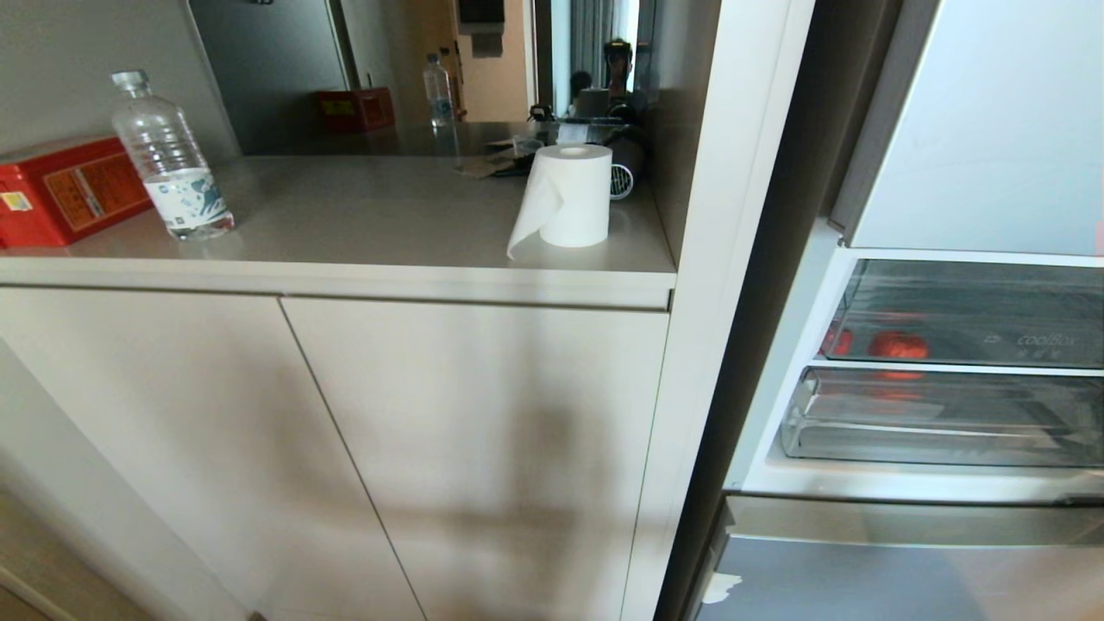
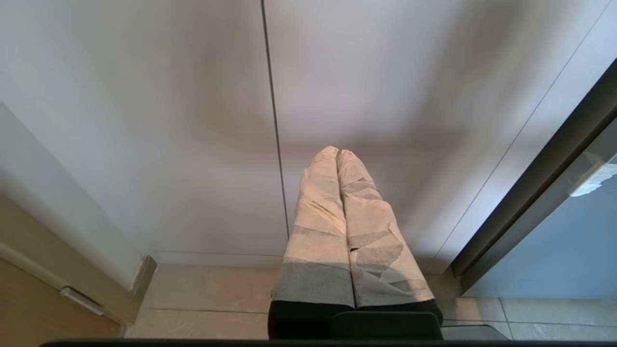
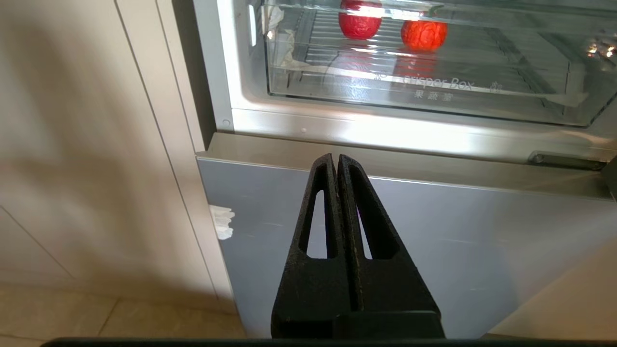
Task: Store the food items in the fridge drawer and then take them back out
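Both fruits, apple (image 3: 359,20) and orange one (image 3: 424,34), sit side by side on the drawer (image 3: 434,91) floor near its left wall; round, no long axis. Likely firm, smooth, slippery: grip across the widest part. Left gripper (image 2: 337,153) and right gripper (image 3: 335,158) are clenched, empty

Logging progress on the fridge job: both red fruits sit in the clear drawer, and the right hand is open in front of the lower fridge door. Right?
Not quite. The right hand is shut, fingers pressed together, as the right wrist view shows. Both red fruits do sit in the clear drawer, and the hand is in front of the lower fridge door.
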### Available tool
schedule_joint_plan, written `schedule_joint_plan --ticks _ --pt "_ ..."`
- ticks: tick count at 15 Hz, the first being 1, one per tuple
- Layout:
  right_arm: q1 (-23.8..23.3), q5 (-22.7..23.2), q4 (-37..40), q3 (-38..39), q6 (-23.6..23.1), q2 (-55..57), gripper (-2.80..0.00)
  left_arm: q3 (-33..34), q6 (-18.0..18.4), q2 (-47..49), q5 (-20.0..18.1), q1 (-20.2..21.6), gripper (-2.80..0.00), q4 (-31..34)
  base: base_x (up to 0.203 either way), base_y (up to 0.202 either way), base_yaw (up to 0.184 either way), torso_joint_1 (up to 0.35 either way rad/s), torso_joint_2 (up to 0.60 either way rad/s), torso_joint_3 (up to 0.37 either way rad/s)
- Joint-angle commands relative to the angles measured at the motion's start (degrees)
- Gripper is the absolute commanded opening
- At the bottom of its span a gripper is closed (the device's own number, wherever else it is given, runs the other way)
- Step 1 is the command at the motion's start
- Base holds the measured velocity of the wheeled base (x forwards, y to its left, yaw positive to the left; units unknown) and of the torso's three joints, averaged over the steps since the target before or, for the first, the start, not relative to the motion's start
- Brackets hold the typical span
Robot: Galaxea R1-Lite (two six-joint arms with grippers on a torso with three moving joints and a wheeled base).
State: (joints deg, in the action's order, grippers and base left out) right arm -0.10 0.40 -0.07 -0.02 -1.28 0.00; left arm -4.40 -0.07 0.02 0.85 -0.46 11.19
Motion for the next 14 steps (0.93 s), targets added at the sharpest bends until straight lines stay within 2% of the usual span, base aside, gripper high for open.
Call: schedule_joint_plan --ticks 1,4,8,11,14 --pt "0.0 0.2 -0.3 -1.3 0.7 0.1 -2.80 0.0 0.0 0.0 0.0 0.0 -2.80 0.1 0.000 0.000 0.000 0.000 0.00 0.000" --pt "0.1 1.0 1.7 -9.3 1.7 7.1 -2.80 0.0 0.0 0.0 0.0 0.0 -2.80 0.1 0.000 0.000 0.000 0.000 0.00 0.000" --pt "0.2 6.5 1.4 -17.2 2.9 33.6 -2.80 0.0 0.0 0.0 0.0 0.0 -2.80 0.1 0.000 0.000 0.000 0.000 0.00 0.000" --pt "0.2 6.8 -6.8 -19.3 3.4 57.4 -2.80 0.0 0.0 0.0 0.0 0.0 -2.80 0.1 0.000 0.000 0.000 0.000 0.00 0.000" --pt "0.2 5.2 -21.9 -18.6 3.7 75.5 -2.80 0.0 0.0 0.0 0.0 0.0 -2.80 0.1 0.000 0.000 0.000 0.000 0.00 0.000"
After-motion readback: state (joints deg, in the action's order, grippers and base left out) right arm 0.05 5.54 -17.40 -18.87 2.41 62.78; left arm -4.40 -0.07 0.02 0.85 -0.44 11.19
